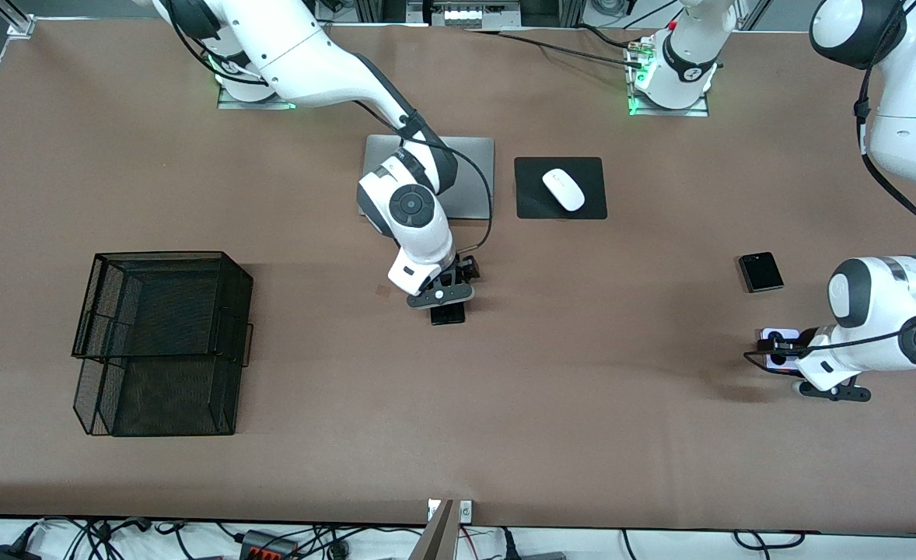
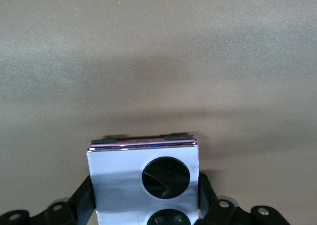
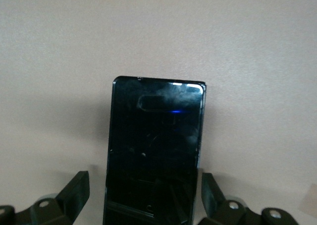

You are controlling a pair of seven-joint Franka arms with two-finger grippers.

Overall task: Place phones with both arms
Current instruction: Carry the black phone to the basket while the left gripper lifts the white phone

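Clamping lavender phone [image 2: 143, 185], left end effector [image 2: 143, 197], right end effector [image 3: 146, 195] apart astride black slab phone [image 3: 153, 150]

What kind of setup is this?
Likely a robotics lab test bench staged as a desk: brown table, closed laptop, mouse on its pad, cables and power strips along the edge.

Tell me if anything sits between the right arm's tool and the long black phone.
Nothing visible does. The right tool is low over the long black phone, its fingers open with a gap at each edge, on bare table.
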